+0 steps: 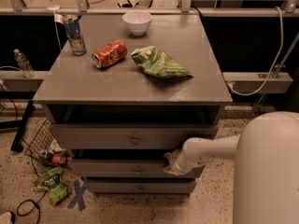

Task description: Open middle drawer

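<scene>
Step in hand, by the look of it: getting a hold on the middle drawer (117, 168), 2nd of 3 fronts, low in the frame's centre. Gripper (171, 165) at that front's upper edge, right of the tiny knob (138, 171), on the end of a white arm (210, 150) reaching in from the lower right. Released or clenched: cannot tell from here. Drawer judged shut or barely out, with a dark gap above its front; most of the task left.

Next move, as a judgement: a straight pull toward the camera, level and square to the front. An off-centre hold likely to skew a wide, shallow drawer, so pull slowly and watch for binding on 1 side. Keep clear of the taller top drawer (93, 136) just above and the lowest drawer (140, 187) just below.

Flat grey cabinet top (117, 85) across the middle of the frame: white bowl (137, 21) at the far edge, blue can (74, 34) upright at upper left, red can (109, 53) on its side near it, crumpled green bag (159, 63) just right of the red can. All loose; apt to shift if jerked.

Speckled floor (215, 204) below; wire basket (39, 139), green packet (52, 185) and blue tape cross (77, 195) at lower left, water bottle (22, 62) at the left edge.
</scene>
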`<move>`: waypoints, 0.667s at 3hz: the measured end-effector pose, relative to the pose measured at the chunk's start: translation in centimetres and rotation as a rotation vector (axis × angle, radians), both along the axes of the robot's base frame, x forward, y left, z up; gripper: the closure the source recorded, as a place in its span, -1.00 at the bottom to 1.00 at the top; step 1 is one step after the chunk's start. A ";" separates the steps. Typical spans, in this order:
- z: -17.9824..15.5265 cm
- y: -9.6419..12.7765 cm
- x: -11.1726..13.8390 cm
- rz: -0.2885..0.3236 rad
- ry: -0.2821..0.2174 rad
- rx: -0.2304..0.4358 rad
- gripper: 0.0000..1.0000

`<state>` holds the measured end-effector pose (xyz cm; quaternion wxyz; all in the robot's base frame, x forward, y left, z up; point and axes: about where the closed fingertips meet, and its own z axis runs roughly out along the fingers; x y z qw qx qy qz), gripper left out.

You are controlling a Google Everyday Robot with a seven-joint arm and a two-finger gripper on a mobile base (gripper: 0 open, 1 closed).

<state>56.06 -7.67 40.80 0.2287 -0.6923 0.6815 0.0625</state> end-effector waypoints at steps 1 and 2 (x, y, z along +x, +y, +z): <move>0.0 0.0 0.0 0.000 0.000 0.000 0.87; 0.0 -0.1 -0.1 0.000 0.000 0.000 1.00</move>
